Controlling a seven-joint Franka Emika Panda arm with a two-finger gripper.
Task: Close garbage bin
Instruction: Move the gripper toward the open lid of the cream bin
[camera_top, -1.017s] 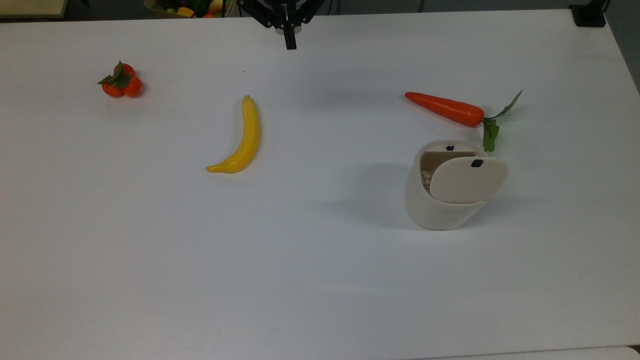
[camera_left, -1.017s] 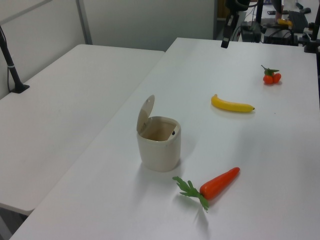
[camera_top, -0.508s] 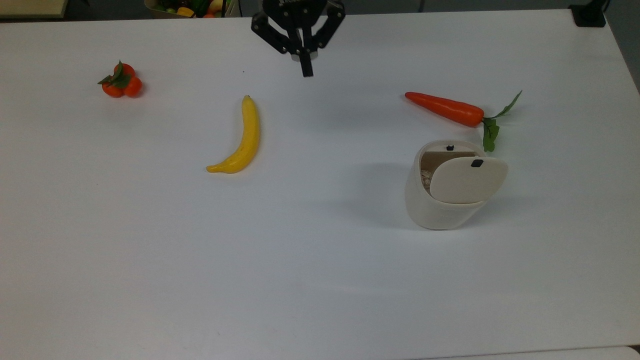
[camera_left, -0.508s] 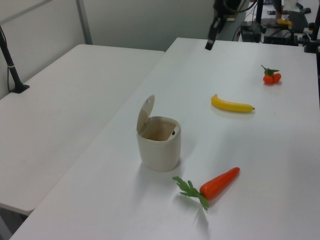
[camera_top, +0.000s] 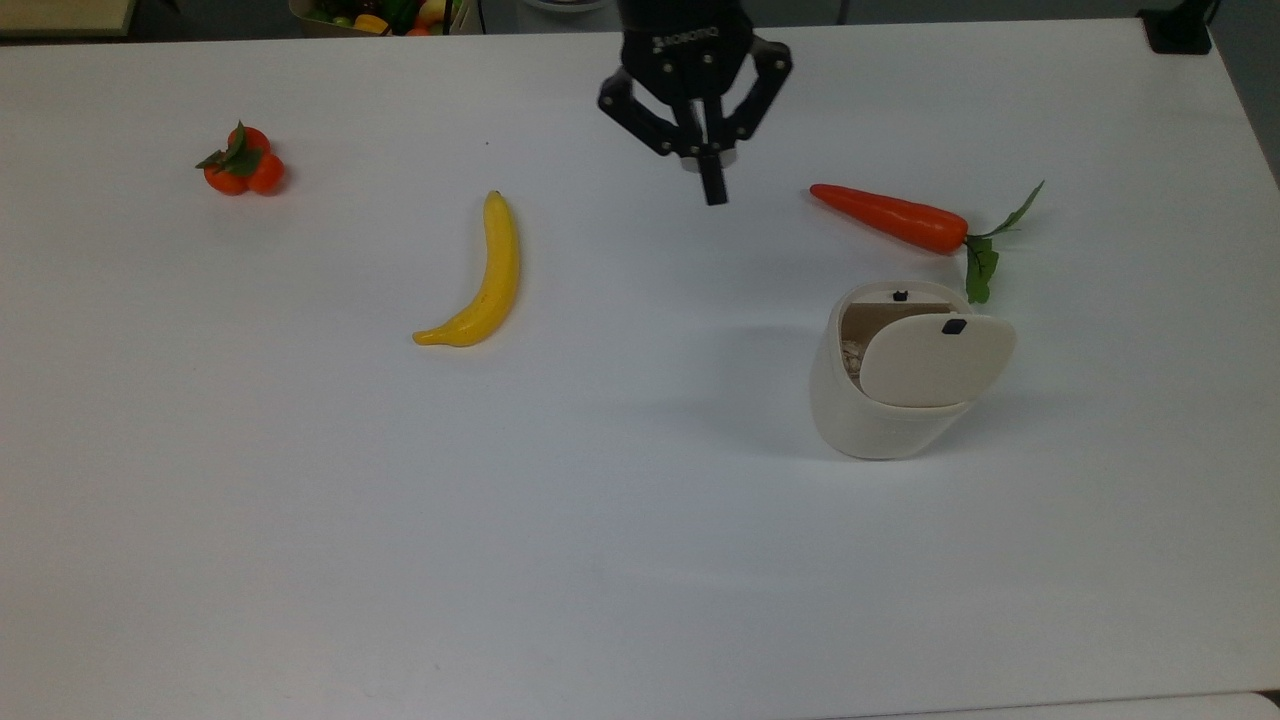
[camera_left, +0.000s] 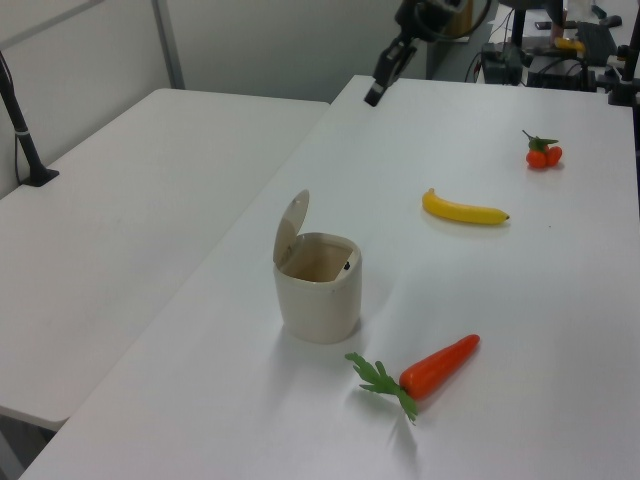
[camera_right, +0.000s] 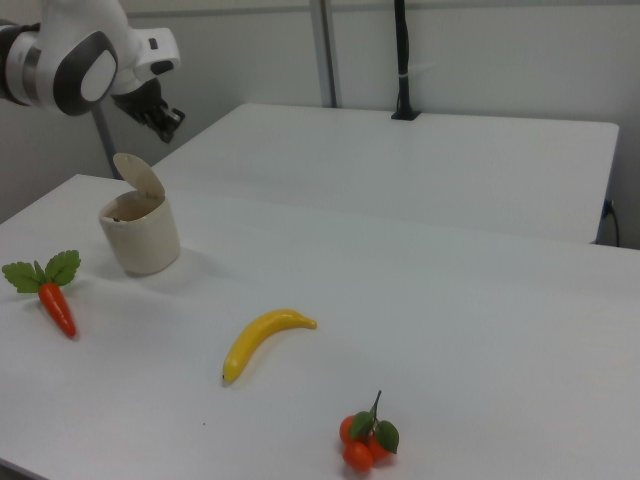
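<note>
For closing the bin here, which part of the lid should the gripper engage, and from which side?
Best contact is probably the free upper edge of the lid, near its black tab. The lid stands nearly upright, hinged at the garbage bin rim on the left view's left, so pushing its outer face from that side, toward the opening, should swing it down. The gripper, fingers together, could simply press rather than pinch.

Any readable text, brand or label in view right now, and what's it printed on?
"ROBOTIQ", as best it reads: small white lettering on the black body of the hand in the top view; the letters are blurred, so this reading is uncertain.
The garbage bin and its lid: no text, just a small black tab.
The banana and carrot: no labels.
</note>
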